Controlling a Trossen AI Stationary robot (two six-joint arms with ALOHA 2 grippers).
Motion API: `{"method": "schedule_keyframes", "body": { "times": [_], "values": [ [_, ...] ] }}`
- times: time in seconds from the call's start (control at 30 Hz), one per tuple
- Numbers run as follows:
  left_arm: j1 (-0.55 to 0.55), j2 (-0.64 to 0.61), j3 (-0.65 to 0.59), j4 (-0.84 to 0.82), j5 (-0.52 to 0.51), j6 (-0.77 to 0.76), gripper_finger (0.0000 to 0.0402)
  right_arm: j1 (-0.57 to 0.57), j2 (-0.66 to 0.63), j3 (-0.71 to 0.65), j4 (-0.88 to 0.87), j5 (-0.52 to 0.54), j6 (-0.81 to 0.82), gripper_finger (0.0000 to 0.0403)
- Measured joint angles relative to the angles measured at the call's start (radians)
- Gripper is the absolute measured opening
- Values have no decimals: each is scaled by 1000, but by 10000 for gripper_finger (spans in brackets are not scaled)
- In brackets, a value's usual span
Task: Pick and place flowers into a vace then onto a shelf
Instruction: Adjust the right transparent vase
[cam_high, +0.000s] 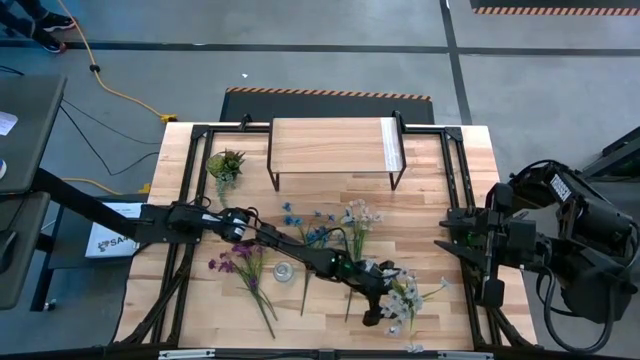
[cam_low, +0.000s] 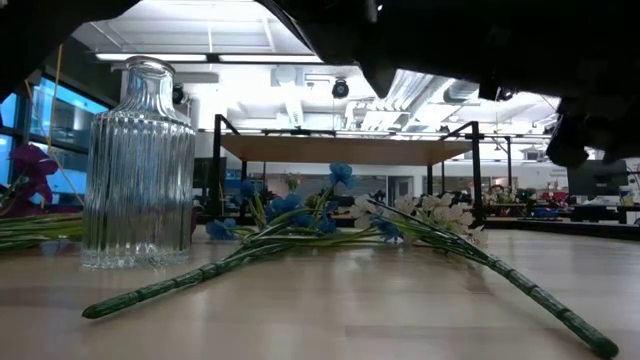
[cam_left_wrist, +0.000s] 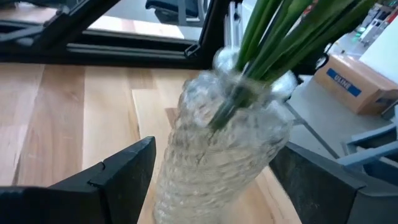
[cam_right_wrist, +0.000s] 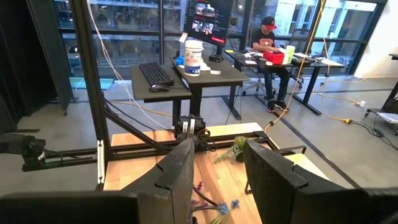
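Observation:
A ribbed glass vase (cam_left_wrist: 217, 155) holding several green stems (cam_left_wrist: 273, 37) sits between the fingers of my left gripper (cam_left_wrist: 214, 186). In the high view that gripper (cam_high: 378, 298) is near the table's near edge, and white blossoms (cam_high: 405, 295) spread beside it. A second, empty ribbed vase (cam_low: 140, 165) (cam_high: 285, 270) stands upright on the table. Purple flowers (cam_high: 245, 265), blue flowers (cam_high: 310, 235) (cam_low: 300, 210) and white flowers (cam_high: 360, 215) (cam_low: 430, 210) lie flat on the tabletop. The shelf (cam_high: 335, 150) (cam_low: 345, 150) stands at the far side. My right gripper (cam_right_wrist: 221, 180) waits open at the right edge (cam_high: 480, 250). My left gripper holds the glass vase by its ribbed body (cam_left_wrist: 174, 168), below the neck, one finger (cam_left_wrist: 124, 177) on each side of it. The stems rise out of the mouth, away from the fingers. The vase's base lies outside the frame, so whether it rests on the table does not show.
A small green potted plant (cam_high: 225, 165) (cam_right_wrist: 239, 149) stands left of the shelf. Black frame rails (cam_high: 455, 190) run along the table's sides. Bare wood lies between the shelf and the loose flowers. A person sits at a desk (cam_right_wrist: 267, 37) in the room beyond.

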Motion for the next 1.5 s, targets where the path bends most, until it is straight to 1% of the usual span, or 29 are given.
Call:
{"method": "schedule_keyframes", "body": {
  "times": [0.3,0.4,0.7,0.8,1.03,1.13,1.27,1.5],
  "values": [
    [0,0,0,-8,-6,4,363,0,0,0,1,8,-13,134],
    [-1,0,0,-22,-30,3,363,0,0,0,1,8,-8,134],
    [-1,0,0,-21,-33,0,361,0,0,0,1,8,-6,134],
    [-1,3,0,-21,-33,0,349,0,0,0,1,7,-6,134],
    [-1,17,0,-19,-20,-22,295,0,0,0,1,7,-6,134],
    [-1,17,0,-15,-22,-23,280,0,0,0,1,7,-7,134],
    [-1,17,0,-15,-24,-23,270,0,0,0,1,7,-7,134],
    [-1,17,0,-15,-23,-23,268,0,0,0,1,1,-10,134]
  ]
}}
